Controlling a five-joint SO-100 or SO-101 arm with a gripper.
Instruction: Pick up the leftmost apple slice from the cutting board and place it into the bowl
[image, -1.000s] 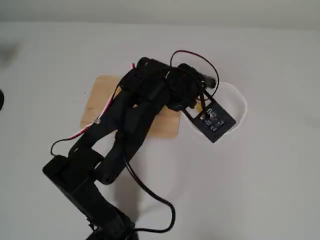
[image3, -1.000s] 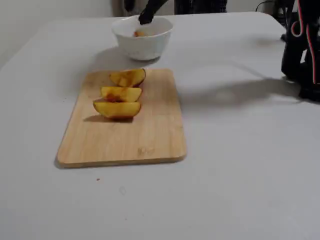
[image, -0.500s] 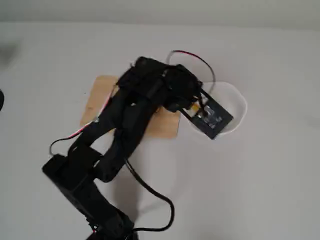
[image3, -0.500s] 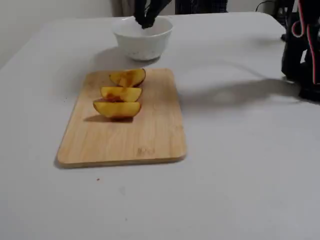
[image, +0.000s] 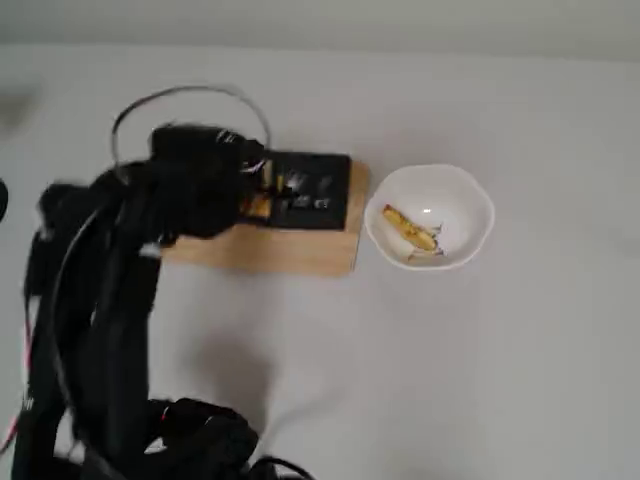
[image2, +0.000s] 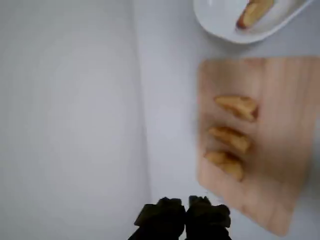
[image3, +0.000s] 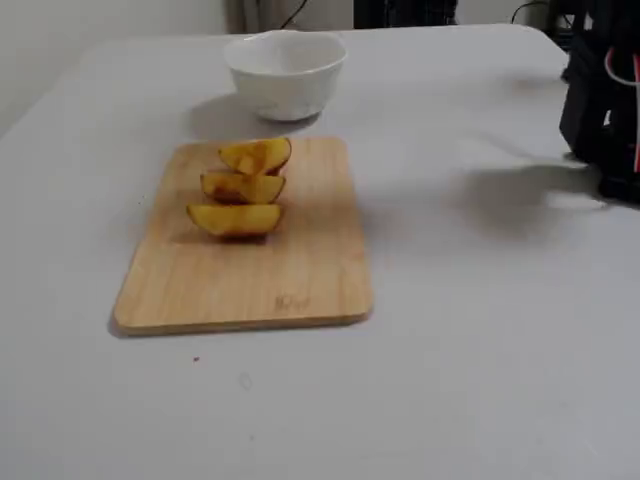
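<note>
Three yellow-golden apple slices lie in a row on the tan cutting board (image2: 280, 150): one (image2: 237, 106), one (image2: 231, 138), one (image2: 226, 164). They also show in the fixed view (image3: 241, 186) on the board (image3: 250, 290). A fourth slice (image: 410, 230) lies in the white bowl (image: 478, 200), which also shows in the wrist view (image2: 254, 11). My gripper (image2: 184, 220) is shut and empty, above the table beside the board's edge, apart from the slices. In the overhead view my arm (image: 190, 185) hides most of the board (image: 270, 255).
The bowl (image3: 285, 85) stands just beyond the board's far end in the fixed view. The arm's base (image3: 600, 100) is at the right edge there. Bare white table lies all around.
</note>
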